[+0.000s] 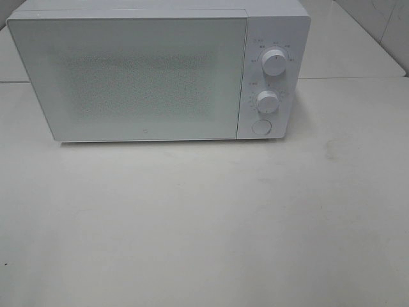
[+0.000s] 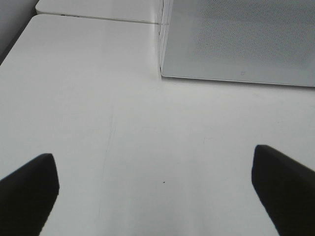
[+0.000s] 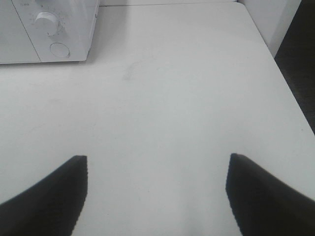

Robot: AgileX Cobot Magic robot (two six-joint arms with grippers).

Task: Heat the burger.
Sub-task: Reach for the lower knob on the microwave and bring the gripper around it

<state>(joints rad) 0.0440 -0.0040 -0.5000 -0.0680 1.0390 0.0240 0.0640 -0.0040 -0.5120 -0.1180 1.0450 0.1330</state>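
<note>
Burger wasn't in any view; possibly behind the shut microwave door (image 1: 128, 77), couldn't tell. Left gripper (image 2: 152, 153) and right gripper (image 3: 157, 157) both hung over the white table (image 1: 204, 224), jaws apart, holding nothing. I'd expect the burger to be light, soft and slide-prone between layers: grip wide across its sides, squeeze gently.

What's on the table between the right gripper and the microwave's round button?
Only bare table, with a faint smudge, separates right gripper and round button; the right wrist view shows it.
</note>
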